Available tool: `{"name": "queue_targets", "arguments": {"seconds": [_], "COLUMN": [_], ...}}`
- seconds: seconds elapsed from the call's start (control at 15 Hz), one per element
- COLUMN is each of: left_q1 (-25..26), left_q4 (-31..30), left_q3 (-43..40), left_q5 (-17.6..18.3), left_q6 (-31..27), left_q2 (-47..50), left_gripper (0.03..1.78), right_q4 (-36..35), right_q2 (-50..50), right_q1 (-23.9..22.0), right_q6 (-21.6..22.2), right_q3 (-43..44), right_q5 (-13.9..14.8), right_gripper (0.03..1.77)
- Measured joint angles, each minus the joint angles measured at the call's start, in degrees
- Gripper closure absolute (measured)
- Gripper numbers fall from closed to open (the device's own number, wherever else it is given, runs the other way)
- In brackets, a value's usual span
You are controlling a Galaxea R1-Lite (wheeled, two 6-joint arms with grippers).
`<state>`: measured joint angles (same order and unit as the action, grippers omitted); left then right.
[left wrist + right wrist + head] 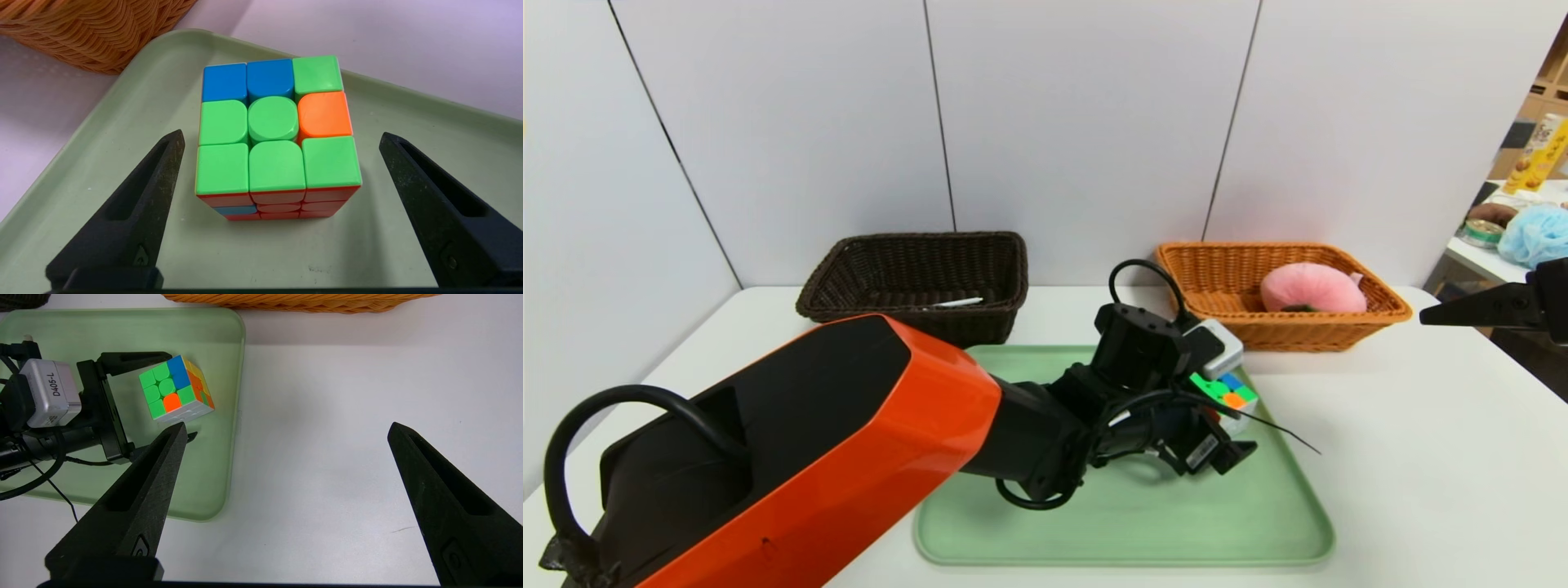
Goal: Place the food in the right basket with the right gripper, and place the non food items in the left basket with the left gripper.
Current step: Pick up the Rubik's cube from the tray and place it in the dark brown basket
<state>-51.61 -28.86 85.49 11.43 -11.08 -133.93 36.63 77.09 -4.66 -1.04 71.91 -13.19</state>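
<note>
The multicoloured puzzle cube (1227, 392) (271, 122) (175, 388) rests on the green tray (1127, 523) near its far right corner. My left gripper (1217, 429) (282, 136) is open, one finger on each side of the cube, with a gap on both sides. A white pen (956, 302) lies in the dark brown left basket (915, 265). The pink plush peach (1311, 287) lies in the orange-tan right basket (1388, 314) (94, 36). My right gripper (1462, 310) (287, 426) hangs open and holds nothing, over bare table to the right of the tray.
Both baskets stand at the back of the white table (1421, 449), against the wall panels. The tray's raised rim (122, 102) (239, 375) runs close past the cube. A side table with clutter (1527, 229) is at the far right.
</note>
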Motion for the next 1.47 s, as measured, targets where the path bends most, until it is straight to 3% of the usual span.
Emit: {"name": "queue_targets", "arguments": {"seconds": [0.27, 0.6, 0.87, 1.13, 1.47], "left_q1": [0.00, 0.00, 0.00, 0.57, 5.64], "left_q4": [0.17, -0.06, -0.06, 0.00, 1.55], "left_q3": [0.56, 0.72, 0.72, -0.13, -3.06], "left_q5": [-0.04, -0.09, -0.35, -2.90, -3.06], "left_q6": [-0.02, -0.02, 0.00, 0.41, 0.43], "left_q2": [-0.63, -0.78, -0.78, 1.24, 9.48], "left_gripper": [0.12, 0.82, 0.85, 0.85, 0.86], "right_q4": [-0.01, -0.01, -0.04, -0.01, 0.00], "right_q2": [-0.26, -0.41, -0.63, -0.72, -0.94], "right_q1": [0.00, 0.00, 0.00, 0.00, 0.04], "right_q6": [0.00, -0.01, 0.00, 0.00, 0.00], "right_q3": [-0.02, -0.02, -0.06, -0.11, -0.13], "right_q5": [0.02, 0.02, 0.02, 0.00, -0.30], "right_gripper": [0.11, 0.11, 0.10, 0.10, 0.10]}}
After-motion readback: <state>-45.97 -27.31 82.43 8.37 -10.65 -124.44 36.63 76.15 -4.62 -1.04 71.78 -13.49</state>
